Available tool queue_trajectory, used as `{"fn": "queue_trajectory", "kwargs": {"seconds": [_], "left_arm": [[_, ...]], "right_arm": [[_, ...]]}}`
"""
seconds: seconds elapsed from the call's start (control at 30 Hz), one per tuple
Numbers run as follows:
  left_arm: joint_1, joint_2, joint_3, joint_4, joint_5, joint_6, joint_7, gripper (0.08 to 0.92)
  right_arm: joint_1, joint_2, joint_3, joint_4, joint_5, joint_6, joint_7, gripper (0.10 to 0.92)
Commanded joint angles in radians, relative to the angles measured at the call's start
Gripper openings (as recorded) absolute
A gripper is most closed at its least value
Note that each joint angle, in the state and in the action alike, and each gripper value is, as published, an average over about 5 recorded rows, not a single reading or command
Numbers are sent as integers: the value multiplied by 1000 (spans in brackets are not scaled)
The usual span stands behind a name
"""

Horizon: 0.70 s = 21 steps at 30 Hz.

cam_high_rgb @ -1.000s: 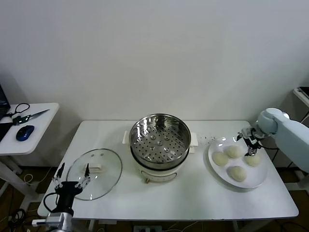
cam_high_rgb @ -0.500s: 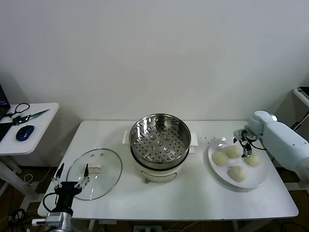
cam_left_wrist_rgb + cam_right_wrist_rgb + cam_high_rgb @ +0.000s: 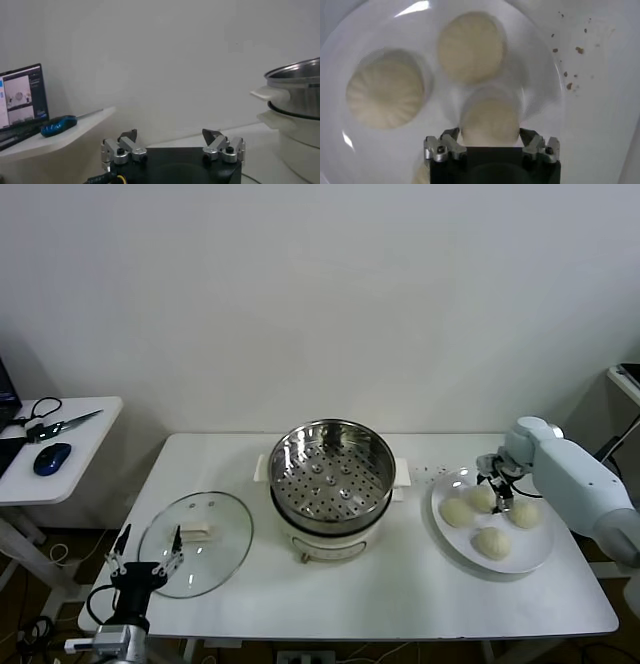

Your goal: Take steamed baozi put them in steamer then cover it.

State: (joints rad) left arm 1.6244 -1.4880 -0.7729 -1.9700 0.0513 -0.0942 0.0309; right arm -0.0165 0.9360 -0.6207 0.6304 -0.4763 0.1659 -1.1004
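Observation:
Several steamed baozi lie on a white plate (image 3: 533, 562) at the right: one at the back (image 3: 480, 498), one to its left (image 3: 456, 512), one in front (image 3: 491, 542). My right gripper (image 3: 499, 492) (image 3: 490, 132) is down over the back baozi (image 3: 490, 120), fingertips against both its sides; the bun still rests on the plate (image 3: 350, 45). The steel steamer (image 3: 285, 456) (image 3: 295, 82) stands uncovered in the middle, its perforated tray bare. The glass cover (image 3: 215, 519) lies flat on the table to its left. My left gripper (image 3: 153, 534) (image 3: 170, 134) hangs open at the front left by the cover.
A small side table (image 3: 90, 474) at the far left holds a blue mouse (image 3: 52, 457) and scissors (image 3: 60, 424); a laptop (image 3: 20, 100) shows there too. Crumbs (image 3: 579, 50) lie on the tabletop beside the plate.
My right gripper has moved left across the plate onto the back baozi and its fingers have come in against it. The left arm has stayed put.

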Motion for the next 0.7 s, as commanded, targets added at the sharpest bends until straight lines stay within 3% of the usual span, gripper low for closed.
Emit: {"fn": "queue_trajectory", "kwargs": {"seconds": [0.03,0.23,0.4,0.7], "left_arm": [[4,0,0,-3,-1,-1,-1,823],[12,-1,-2,-5,-6,-4,-2,823],[19,0,1,-8,-6,-9,2,823],[32,1,4,-18,-8,-11,0,823]], "right_arm": [[4,10,12,-13,-2,7,-10,717],[29,-9,1,26,11,17,-26,681],[130,-46,-120,153,93,41,-39,679],[514,42,-420,304,165,276,-91,683]]}}
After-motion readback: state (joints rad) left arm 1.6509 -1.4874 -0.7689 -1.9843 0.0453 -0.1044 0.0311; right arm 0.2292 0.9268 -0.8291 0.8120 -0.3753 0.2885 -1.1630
